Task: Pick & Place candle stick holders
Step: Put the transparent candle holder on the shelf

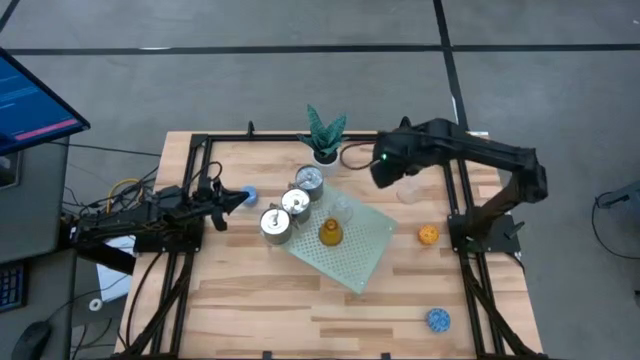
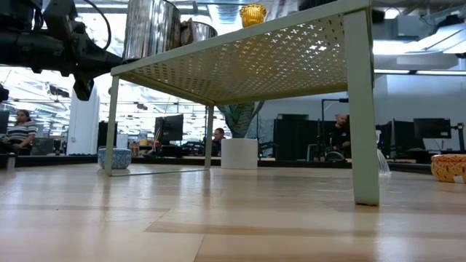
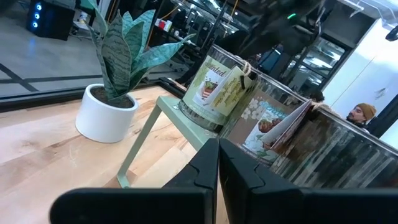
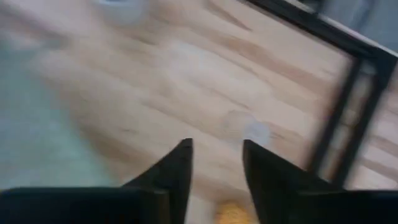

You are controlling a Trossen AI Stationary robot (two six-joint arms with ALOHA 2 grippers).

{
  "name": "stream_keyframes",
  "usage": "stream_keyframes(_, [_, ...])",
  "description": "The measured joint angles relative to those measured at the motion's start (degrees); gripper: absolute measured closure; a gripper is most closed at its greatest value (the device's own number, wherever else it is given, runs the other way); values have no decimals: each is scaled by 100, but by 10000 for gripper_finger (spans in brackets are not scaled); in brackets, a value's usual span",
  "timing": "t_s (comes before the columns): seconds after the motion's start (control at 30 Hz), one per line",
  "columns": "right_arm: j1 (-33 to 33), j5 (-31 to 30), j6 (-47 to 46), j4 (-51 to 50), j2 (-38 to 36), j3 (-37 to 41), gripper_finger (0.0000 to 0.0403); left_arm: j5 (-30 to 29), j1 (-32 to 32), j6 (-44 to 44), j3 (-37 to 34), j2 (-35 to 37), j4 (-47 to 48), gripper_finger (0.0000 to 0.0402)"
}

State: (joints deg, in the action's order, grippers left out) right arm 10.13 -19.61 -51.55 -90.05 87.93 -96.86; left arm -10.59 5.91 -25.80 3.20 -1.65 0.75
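Three shiny silver holders (image 1: 297, 200) and an amber glass holder (image 1: 330, 233) stand on the pale green perforated mat (image 1: 365, 250), a raised stand on legs (image 2: 362, 131). A clear glass holder (image 1: 408, 190) stands on the table by my right gripper (image 1: 383, 172); that gripper is open and empty above the wood, with the glass ahead of its fingers (image 4: 249, 130). My left gripper (image 1: 236, 200) is shut and empty; it hangs raised (image 2: 82, 86) beside a blue bumpy holder (image 1: 250, 195). An orange holder (image 1: 427, 235) and a second blue holder (image 1: 437, 320) stand on the table at the right.
A green-leaved plant in a white pot (image 1: 324, 150) stands at the far edge behind the mat. A black metal frame (image 1: 195, 170) borders the table on its left, far and right sides. Bare wood lies along the near side (image 1: 300, 310). People sit in the room beyond (image 2: 22, 131).
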Motion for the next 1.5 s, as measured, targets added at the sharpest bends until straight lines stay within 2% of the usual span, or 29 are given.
stream_keyframes(0.17, [734, 17, 126, 49, -436, 1211, 188, -1, 0, 0, 0, 2, -11, 390])
stream_keyframes(0.3, [1181, 97, 292, 235, -768, 2108, 159, -2, 0, 0, 0, 2, -49, 390])
stream_keyframes(0.57, [1661, 446, 444, 1540, -1485, 3437, 183, -4, 0, 0, 0, 2, -70, 390])
stream_keyframes(0.8, [2019, 505, 568, 2165, -1540, 4078, 197, -2, 0, 0, 0, 2, -83, 390])
stream_keyframes(1.03, [2246, 780, 700, 2968, -1533, 4493, 197, -4, 0, 0, 0, 2, -84, 390])
stream_keyframes(1.33, [2284, 927, 797, 3029, -1522, 4709, 203, -4, 1, 0, 0, 2, -89, 390])
stream_keyframes(1.5, [2284, 1081, 800, 3378, -1522, 5054, 203, -2, 0, 0, 0, 2, -114, 390])
